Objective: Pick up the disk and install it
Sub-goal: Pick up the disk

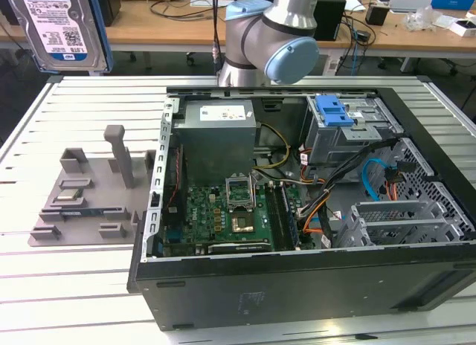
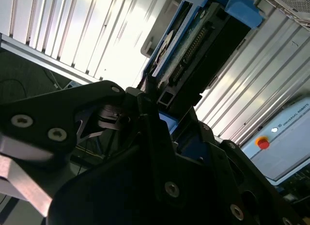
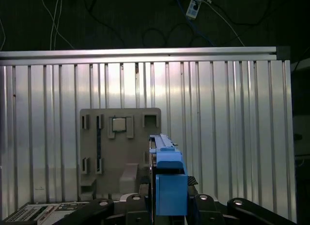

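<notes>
**Disk aloft in the gripper, clear of the case**

The disk (image 1: 63,29) hangs in the air at the exterior view's upper left. Its labelled face (image 1: 52,7) is turned to that camera, and it sits well apart from the open computer case (image 1: 297,289). In the first wrist view it shows edge-on (image 3: 164,142), with a blue rail (image 3: 170,184) running along the near edge. The second wrist view shows its connector end (image 2: 193,45) right by the gripper fingers.

The gripper (image 3: 170,201) has its jaws closed on the disk, one against each broad side, near the connector end.

This looks like a stiff, dense metal block that is heavy for its bulk and will not flex in the grip. Its flat faces are probably smooth and a little slippery. The unit is likely sensitive to knocks, and the exposed connector pins are the most fragile part. A hold on the plain metal body or the plastic rails seems safest, keeping off the connector and any bare circuit side. The present grip looks sound on that count.

Below the disk in the first wrist view lies the grey fixture plate (image 3: 121,137) on the slatted table (image 3: 232,113).

Farther off in the exterior view, the arm (image 1: 271,33) stands behind the case. Inside the case are the power supply (image 1: 216,129) and a drive cage topped by a blue latch (image 1: 333,111).
</notes>
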### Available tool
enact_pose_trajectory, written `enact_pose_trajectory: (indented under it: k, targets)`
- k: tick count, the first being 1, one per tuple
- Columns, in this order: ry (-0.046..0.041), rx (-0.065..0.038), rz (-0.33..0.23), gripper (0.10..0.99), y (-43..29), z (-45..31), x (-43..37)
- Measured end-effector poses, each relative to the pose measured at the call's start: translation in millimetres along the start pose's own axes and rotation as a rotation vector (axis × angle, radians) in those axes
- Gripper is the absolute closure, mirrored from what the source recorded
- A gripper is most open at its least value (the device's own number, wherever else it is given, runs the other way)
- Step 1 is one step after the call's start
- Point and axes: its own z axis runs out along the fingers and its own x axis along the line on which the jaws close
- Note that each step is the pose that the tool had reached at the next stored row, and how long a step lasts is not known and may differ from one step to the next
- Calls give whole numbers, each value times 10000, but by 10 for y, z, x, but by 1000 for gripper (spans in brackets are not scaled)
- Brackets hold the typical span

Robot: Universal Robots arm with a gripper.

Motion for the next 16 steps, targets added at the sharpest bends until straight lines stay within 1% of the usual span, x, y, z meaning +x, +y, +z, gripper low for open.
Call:
enact_pose_trajectory:
  k: [2, 4, 6, 9, 10, 16]
  targets:
    - [0, 0, 1, 722, -72, -3, -3]
    - [0, 0, 0, 722, -159, -6, -5]
    - [0, -1, 0, 722, -226, -9, -7]
    - [0, -3, 1, 722, -349, -13, -11]
    - [0, -5, 1, 722, -404, -16, -12]
    - [0, -11, 1, 722, -599, -23, -18]
